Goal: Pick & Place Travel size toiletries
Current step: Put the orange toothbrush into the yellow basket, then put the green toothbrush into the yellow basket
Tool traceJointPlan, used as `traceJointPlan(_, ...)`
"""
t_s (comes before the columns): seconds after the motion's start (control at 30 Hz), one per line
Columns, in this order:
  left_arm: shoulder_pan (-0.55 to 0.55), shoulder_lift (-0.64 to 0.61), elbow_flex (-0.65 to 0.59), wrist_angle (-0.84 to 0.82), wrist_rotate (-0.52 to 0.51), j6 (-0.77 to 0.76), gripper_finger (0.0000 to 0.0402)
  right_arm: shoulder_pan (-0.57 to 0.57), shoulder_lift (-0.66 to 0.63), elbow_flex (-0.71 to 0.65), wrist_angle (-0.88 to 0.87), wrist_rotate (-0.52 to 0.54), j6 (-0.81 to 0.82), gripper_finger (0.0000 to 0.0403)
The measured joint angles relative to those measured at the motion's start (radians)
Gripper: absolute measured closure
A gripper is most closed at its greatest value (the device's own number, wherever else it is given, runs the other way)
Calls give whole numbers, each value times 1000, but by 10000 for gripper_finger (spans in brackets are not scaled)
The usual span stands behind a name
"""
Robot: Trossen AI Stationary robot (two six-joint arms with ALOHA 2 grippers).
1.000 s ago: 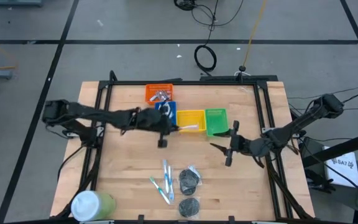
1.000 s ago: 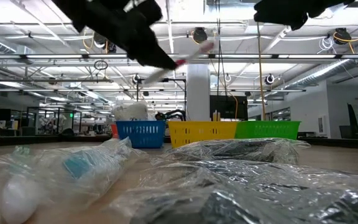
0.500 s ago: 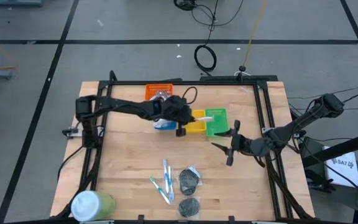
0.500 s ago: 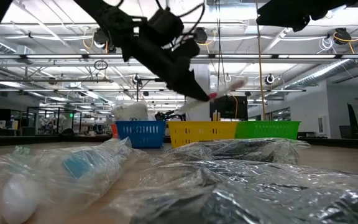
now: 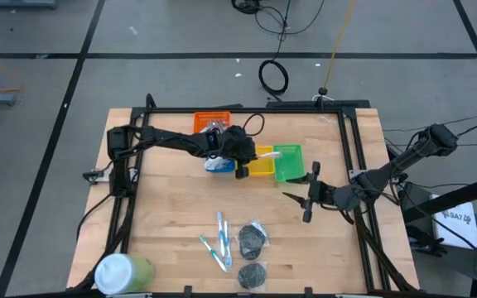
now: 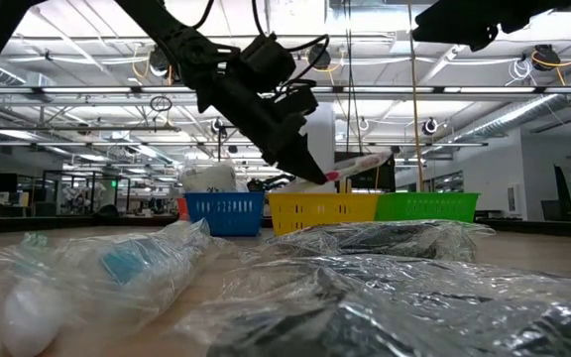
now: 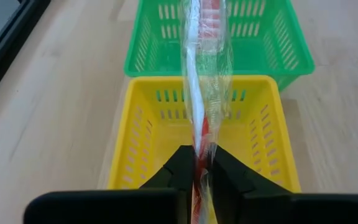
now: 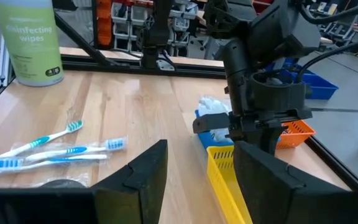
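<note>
My left gripper (image 5: 243,163) hovers over the yellow tray (image 5: 261,162), shut on a pink-and-white toothbrush in a clear wrapper (image 7: 201,81). The low view also shows that toothbrush (image 6: 361,164). Several blue-and-white toothbrushes (image 5: 219,241) lie flat near the table's near edge, and the right wrist view shows these toothbrushes (image 8: 55,152) too. Beside them lie two wrapped dark discs (image 5: 252,237) (image 5: 252,273). My right gripper (image 5: 305,195) waits open above the table's right part, clear of everything. My left gripper pinches the wrapped toothbrush between its two fingers (image 7: 180,171) near one end (image 7: 199,163). The fingers come from the table's left, slanting down. The toothbrush is lifted clear and sticks out ahead of the fingers, over the yellow tray toward the green tray (image 7: 253,37).
Orange (image 5: 212,122), blue (image 5: 219,159), yellow and green (image 5: 288,162) trays stand together at the table's far middle; the blue tray holds white packets. A large green cylinder with a white cap (image 5: 123,271) lies at the near left corner. Bare wood lies between the trays and the toothbrushes.
My left gripper has carried the wrapped toothbrush toward the table's right, from beside the blue tray to over the yellow tray, and has come down. The toothbrush has tipped from pointing somewhat upward to nearly level. My right arm has kept still.
</note>
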Motion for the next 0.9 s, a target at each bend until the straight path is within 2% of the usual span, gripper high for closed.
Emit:
traceJointPlan(0.13, -2, 0, 0, -9, -28, -39, 341, 0, 0, 0, -4, 0, 0, 232)
traceJointPlan(0.33, -18, 0, 0, -55, -129, -21, 255, 0, 0, 0, -15, -2, 1, 232)
traceJointPlan(0.5, -43, -14, 0, -49, -133, 10, 185, 0, 0, 0, -20, -2, 6, 232)
traceJointPlan(0.63, -60, -65, 0, -87, -135, 33, 150, 0, 0, 0, -22, -2, 6, 232)
traceJointPlan(0.77, -112, -194, 0, -243, -135, -3, 135, 0, 0, 0, -26, -2, 7, 232)
traceJointPlan(0.9, -227, -333, 0, -519, -132, -120, 133, 0, 0, 0, -29, -3, 8, 232)
